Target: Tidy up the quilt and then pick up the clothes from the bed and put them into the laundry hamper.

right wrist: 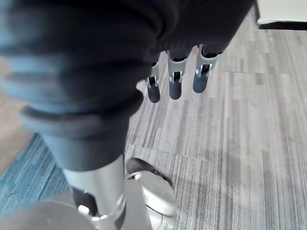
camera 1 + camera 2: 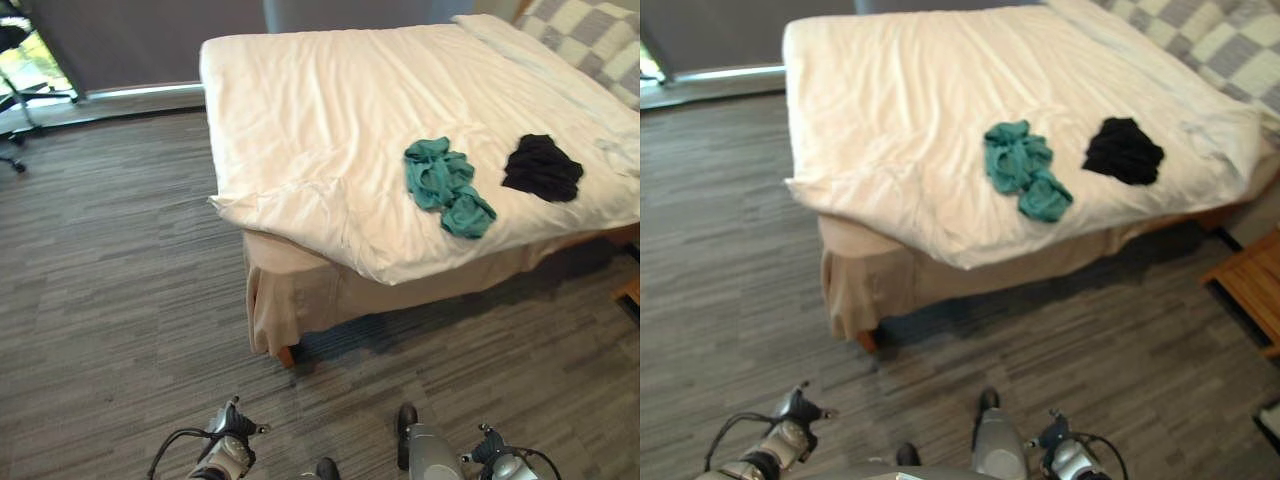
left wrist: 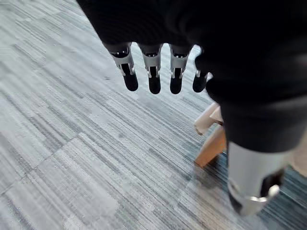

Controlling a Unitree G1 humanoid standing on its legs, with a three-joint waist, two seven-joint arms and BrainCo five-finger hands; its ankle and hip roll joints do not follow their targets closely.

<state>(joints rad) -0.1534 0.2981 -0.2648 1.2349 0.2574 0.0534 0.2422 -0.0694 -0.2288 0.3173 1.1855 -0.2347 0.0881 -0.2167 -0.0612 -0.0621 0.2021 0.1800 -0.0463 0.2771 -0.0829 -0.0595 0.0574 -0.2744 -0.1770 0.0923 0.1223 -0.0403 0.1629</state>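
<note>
- Left eye view takes in an office chair [image 2: 18, 60] on the floor [image 2: 110, 290] at the far left, beyond the foot of the bed [image 2: 300, 290]; the right eye view has a wooden piece of furniture [image 2: 1252, 285] on the floor at the right of the bed instead
- Both eye views show the cream quilt [image 2: 330, 130] spread fairly flat over the bed, creased, one corner hanging over the near edge above the tan bed skirt [image 2: 300, 300]
- On the quilt near that edge lies a crumpled teal garment [image 2: 447, 186]; a crumpled black garment [image 2: 541, 167] lies just beside it, apart, toward the head of the bed
- A checked pillow [image 2: 590, 35] sits at the head end, top right
- Left wrist view shows the left hand [image 3: 153, 72] over the grey floor, fingers [image 3: 129, 79] straight, side by side, thumb apart, holding nothing; past them stands a wooden bed leg [image 3: 211, 143] under a bit of the tan skirt
- Right wrist view shows the right hand [image 1: 175, 79] over the floor, fingers [image 1: 200, 81] straight and close together, empty; a pale edge of something [image 1: 283, 12] shows at the far corner, and I cannot tell what it is
- Both garments lie on the bed, well away from both hands
</note>
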